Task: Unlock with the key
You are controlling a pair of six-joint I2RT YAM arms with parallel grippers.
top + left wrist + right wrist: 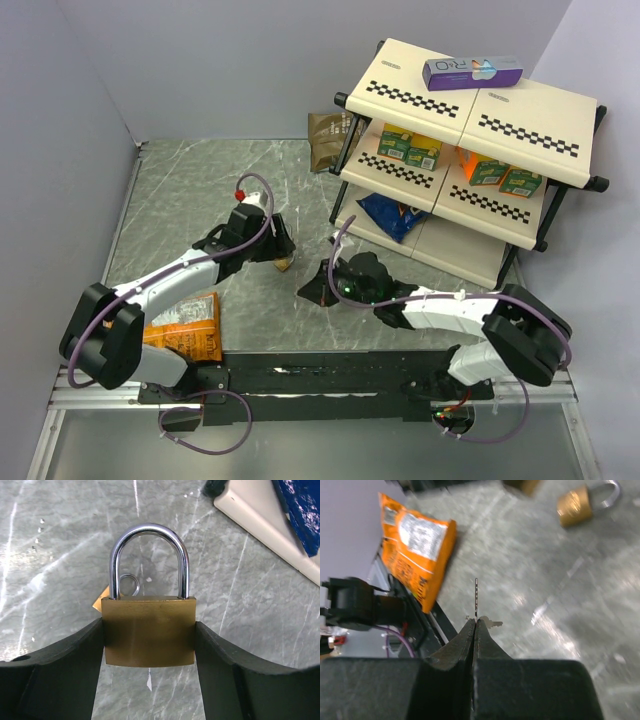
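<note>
Between the clenched tips of the right gripper [475, 622] stands the key [476, 597]. It looks light, stiff and slippery, so hold its flat head. The left gripper [149, 630] grasps the padlock [148, 637].

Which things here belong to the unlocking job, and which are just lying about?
In the job:
- key, pinched in the shut right gripper
- brass padlock, clamped in the left gripper

Lying about:
- orange snack bag
- shelf
- purple box on top of it
- green cartons
- blue bag
- brown pouch
</note>
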